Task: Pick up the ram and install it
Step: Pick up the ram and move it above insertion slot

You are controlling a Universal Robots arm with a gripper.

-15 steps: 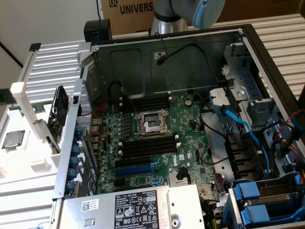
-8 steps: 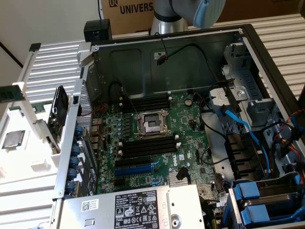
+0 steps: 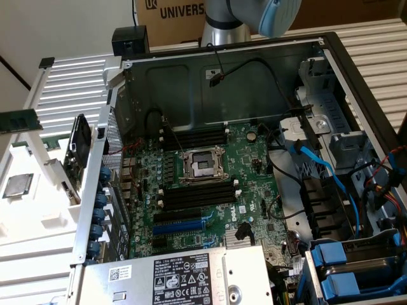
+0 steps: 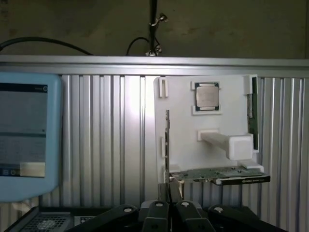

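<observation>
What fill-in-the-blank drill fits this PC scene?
1. The CPU socket is ___.
2. The ram sits ___ the case.
3. The expansion slot is coloured ___.
4. The CPU lies on a ___ holder.
Missing words: empty; outside; blue; white.

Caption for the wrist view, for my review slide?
Shut gripper holding the ram over a white holder bearing a processor chip, another ram stick and an expansion card.

The ram [image 3: 19, 119] was green, the motherboard [image 3: 254, 159] also green, the tray [image 4: 186, 130] white, and the table [image 4: 96, 135] silver with ribs.
</observation>
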